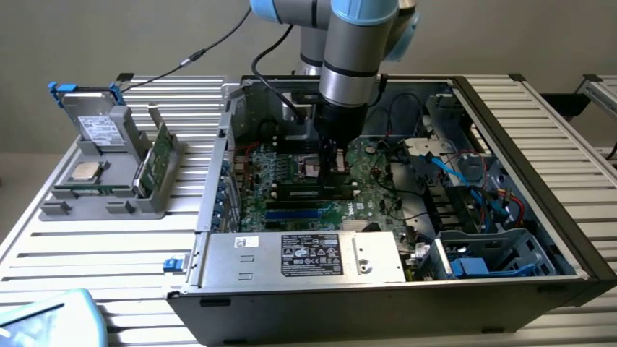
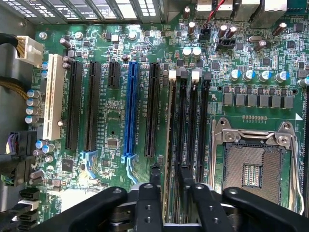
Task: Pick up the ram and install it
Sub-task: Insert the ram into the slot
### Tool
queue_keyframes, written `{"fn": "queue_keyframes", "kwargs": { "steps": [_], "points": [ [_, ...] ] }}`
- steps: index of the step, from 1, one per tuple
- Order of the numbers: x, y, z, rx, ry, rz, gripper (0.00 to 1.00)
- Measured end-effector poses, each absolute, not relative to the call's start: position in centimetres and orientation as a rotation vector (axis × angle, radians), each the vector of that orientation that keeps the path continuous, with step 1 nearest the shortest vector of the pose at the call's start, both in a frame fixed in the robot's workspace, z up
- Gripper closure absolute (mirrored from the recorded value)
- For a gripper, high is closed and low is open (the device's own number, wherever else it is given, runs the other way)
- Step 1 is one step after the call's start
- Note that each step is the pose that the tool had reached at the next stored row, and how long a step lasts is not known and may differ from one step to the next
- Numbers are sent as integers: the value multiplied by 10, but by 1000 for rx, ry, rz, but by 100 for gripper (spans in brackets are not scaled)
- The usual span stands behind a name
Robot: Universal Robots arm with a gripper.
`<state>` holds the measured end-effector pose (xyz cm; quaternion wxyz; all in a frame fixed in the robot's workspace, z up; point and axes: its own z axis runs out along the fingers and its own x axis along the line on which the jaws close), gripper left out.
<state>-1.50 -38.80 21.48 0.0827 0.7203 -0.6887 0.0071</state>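
Note:
The ram (image 2: 167, 126) shows edge-on as a thin pale-green strip. It stands upright in the memory slot closest to the long black expansion slots. My gripper (image 2: 170, 178) hangs right over its near end, open, with one black finger (image 2: 155, 175) on each side of the strip and a small gap to it. I cannot tell how deep the stick sits in the slot. In the exterior view the gripper (image 1: 337, 170) reaches down into the open computer case (image 1: 540, 163), over the middle of the motherboard (image 1: 289, 173).
More black memory slots (image 2: 193, 125) and the open CPU socket (image 2: 251, 169) lie beside the ram. A blue expansion slot (image 2: 130, 111) and a white one (image 2: 52, 96) lie on its other side. At the exterior view's left, a grey holder (image 1: 87, 206) carries a green circuit board (image 1: 154, 163). The power supply (image 1: 308, 256) fills about the left half of the case front.

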Motion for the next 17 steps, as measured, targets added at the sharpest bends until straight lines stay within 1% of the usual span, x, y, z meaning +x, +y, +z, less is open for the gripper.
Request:
{"fn": "queue_keyframes", "kwargs": {
  "steps": [2, 3, 17],
  "points": [
    [-15, -388, 215, 2151, -2057, 21, 66],
    [-15, -388, 216, 2151, -2056, 21, 60],
    [-30, -387, 239, 2152, -2057, 23, 60]
  ]
}}
